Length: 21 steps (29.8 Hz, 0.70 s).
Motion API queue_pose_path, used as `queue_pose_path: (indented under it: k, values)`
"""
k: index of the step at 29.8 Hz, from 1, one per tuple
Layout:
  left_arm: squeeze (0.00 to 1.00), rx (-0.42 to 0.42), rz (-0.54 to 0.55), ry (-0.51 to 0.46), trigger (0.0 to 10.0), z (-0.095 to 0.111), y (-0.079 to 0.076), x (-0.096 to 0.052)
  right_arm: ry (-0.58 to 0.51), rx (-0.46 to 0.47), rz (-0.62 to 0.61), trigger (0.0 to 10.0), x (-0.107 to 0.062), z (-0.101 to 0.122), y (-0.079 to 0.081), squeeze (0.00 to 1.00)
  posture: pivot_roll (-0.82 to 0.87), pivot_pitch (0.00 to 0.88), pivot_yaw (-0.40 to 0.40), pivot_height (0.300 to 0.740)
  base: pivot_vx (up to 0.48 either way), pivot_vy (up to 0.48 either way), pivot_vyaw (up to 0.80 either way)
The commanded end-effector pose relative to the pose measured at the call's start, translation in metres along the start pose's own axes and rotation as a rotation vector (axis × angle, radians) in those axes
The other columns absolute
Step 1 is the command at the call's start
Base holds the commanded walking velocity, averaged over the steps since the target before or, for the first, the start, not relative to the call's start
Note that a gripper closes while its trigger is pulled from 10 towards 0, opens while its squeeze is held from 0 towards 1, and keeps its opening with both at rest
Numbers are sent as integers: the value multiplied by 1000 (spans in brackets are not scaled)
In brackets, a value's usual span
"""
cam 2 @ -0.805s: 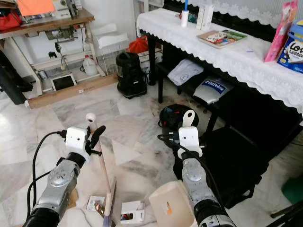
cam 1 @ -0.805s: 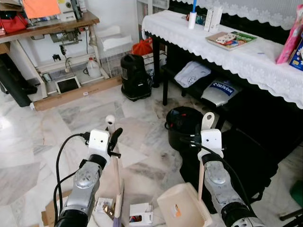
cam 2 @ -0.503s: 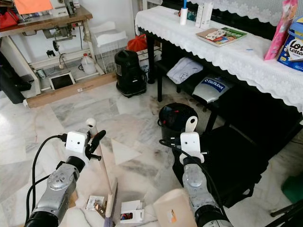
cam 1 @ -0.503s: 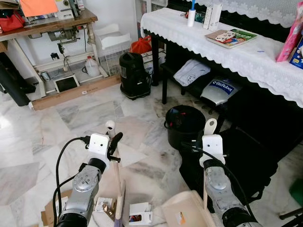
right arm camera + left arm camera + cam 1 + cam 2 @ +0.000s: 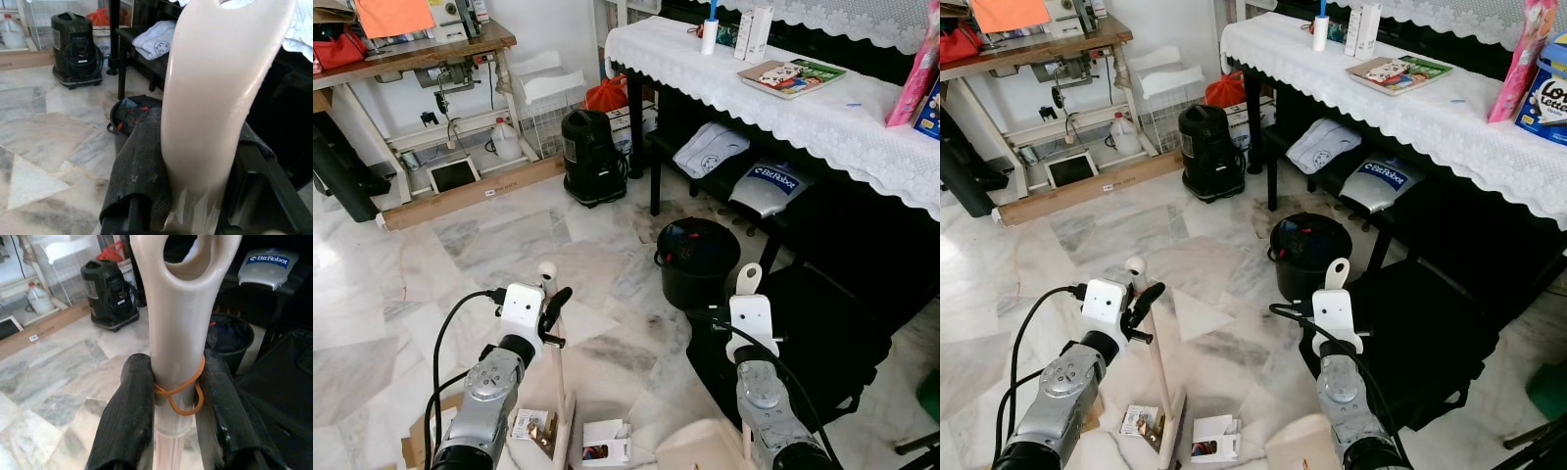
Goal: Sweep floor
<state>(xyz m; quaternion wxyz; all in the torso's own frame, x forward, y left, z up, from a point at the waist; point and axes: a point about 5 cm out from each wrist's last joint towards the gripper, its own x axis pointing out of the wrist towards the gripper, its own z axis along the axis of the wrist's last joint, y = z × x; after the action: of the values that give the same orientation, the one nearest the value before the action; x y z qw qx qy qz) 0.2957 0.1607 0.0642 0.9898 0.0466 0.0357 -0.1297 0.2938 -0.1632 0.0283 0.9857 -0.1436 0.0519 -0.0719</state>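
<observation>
Marble floor [image 5: 489, 235], pale with grey veins, spreads ahead of us, and both tools are in our grip. Our left gripper [image 5: 178, 396] is clamped on the cream plastic broom handle [image 5: 178, 333], its two black fingers [image 5: 124, 416] squeezing the shaft just below the hanging hole, where an orange rubber band [image 5: 178, 391] loops it. Our right gripper [image 5: 195, 171] is closed on the beige plastic dustpan handle [image 5: 215, 98], and the beige dustpan tray [image 5: 705, 450] hangs near us, at the bottom edge of the head views.

We judge the broom light and stiff, though its smooth shaft could twist or slip in a hold this high up (the rubber band may add a little friction). Its wooden lower shaft [image 5: 1160, 362] runs down to the floor between our arms. The dustpan looks light and rigid too, and likely to swing on its long handle.

Litter lies near the broom's foot: a small white carton [image 5: 607, 441], a crumpled wrapper [image 5: 533, 426] and a piece of brown cardboard [image 5: 416, 441]. Ahead to the right stands a round black bin [image 5: 695, 259], close beside the dark bench legs and the black bag [image 5: 803, 333] under the white lace-covered table [image 5: 822, 117]. These crowd our right side, so wide strokes there risk a knock. A black vacuum cleaner [image 5: 592, 157] sits farther off.
</observation>
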Motion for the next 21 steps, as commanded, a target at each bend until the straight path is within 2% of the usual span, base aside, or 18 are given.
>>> queue_pose_path:
  k: [1, 5, 10, 18, 21]
  values:
    - [0, -19, 12, 13, 10000, -1, 5, -2, -1, -8, -3, 10000, -2, -1, 2, 0, 73, 0, 72, 740, 0, 0, 0]
    - [0, -21, 15, 17, 10000, -1, 6, -4, -16, 0, -48, 10000, -2, 0, -2, 0, 80, 8, 74, 740, 0, 0, 0]
    - [0, -19, 20, 15, 10000, 0, 7, -5, -93, 18, -139, 10000, 6, 14, -15, 0, 88, 19, 76, 740, 0, 0, 0]
    - [0, -16, 27, 5, 10000, 3, 8, -6, -70, 55, -162, 10000, 11, 14, -17, 0, 96, 25, 78, 740, 0, 0, 0]
    - [0, -13, 30, 2, 10000, 4, 9, -7, -3, 102, -165, 10000, 9, 6, -14, 0, 100, 30, 79, 740, 0, 0, 0]
